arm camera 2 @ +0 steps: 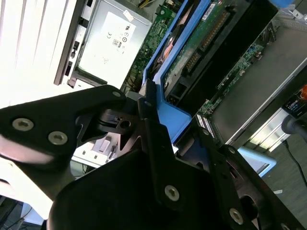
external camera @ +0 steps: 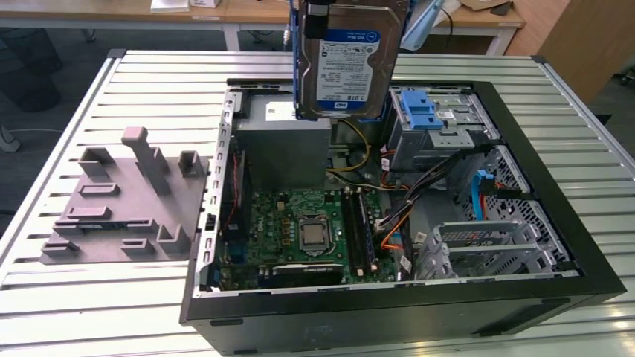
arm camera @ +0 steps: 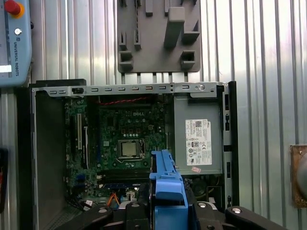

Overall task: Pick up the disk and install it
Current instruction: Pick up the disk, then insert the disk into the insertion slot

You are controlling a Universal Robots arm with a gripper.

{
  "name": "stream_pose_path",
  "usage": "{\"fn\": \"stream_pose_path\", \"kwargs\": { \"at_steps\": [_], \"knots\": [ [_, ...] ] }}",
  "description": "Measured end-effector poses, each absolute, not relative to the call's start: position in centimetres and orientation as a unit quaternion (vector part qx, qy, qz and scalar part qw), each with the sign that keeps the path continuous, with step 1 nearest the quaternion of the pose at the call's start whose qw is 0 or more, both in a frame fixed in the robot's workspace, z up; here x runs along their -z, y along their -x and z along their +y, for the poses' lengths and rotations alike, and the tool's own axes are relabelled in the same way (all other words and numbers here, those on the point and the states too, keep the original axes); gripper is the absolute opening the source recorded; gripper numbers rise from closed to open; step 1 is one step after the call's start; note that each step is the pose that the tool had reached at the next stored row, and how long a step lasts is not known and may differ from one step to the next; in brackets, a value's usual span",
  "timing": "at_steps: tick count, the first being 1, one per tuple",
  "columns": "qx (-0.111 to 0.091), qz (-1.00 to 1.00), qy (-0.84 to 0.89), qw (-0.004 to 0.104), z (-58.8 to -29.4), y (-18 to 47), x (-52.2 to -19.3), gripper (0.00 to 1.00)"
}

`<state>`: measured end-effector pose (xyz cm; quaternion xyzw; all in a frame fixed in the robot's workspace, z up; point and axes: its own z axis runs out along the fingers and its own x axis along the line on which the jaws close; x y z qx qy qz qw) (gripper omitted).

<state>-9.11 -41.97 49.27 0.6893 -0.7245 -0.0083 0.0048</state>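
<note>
While the black gripper (arm camera: pixel 168 211) has its fingers clamped on the disk (external camera: pixel 347 63), a flat silver hard drive with a white-and-blue label and blue plastic rails, the drive hangs on edge in the air above the far side of the open black computer case (external camera: pixel 397 327). In the exterior view its lower edge sits over the top of the big grey power-supply box (external camera: pixel 288 141), and the silver metal bay with the blue plastic latch (external camera: pixel 429 119) stands just beside it, toward the exterior view's right. In the first wrist view the fingers pinch the drive at one blue rail end, with the green motherboard (arm camera: pixel 124 139) far below.

To my eye the carry is the step in hand. Doing it well means keeping the drive plumb, its rails parallel to the bay's guides, and the grip square so it cannot twist.

Room is tight on that side. The bay's walls, the latch and a tangle of orange and yellow cables (external camera: pixel 392 223) crowd the case's inner corner, and the power-supply box rises close underneath. Above the case rim the air looks free. The slatted metal table (external camera: pixel 59 297) and the grey moulded fixture (external camera: pixel 129 201) lie well apart, toward the exterior view's left.
</note>
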Motion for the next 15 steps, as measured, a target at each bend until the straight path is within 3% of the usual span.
{"fn": "stream_pose_path", "kwargs": {
  "at_steps": [15],
  "knots": [
    [0.008,-0.724,-0.689,0.005,-42.39,9.11,-49.25,0.36]
  ]
}}
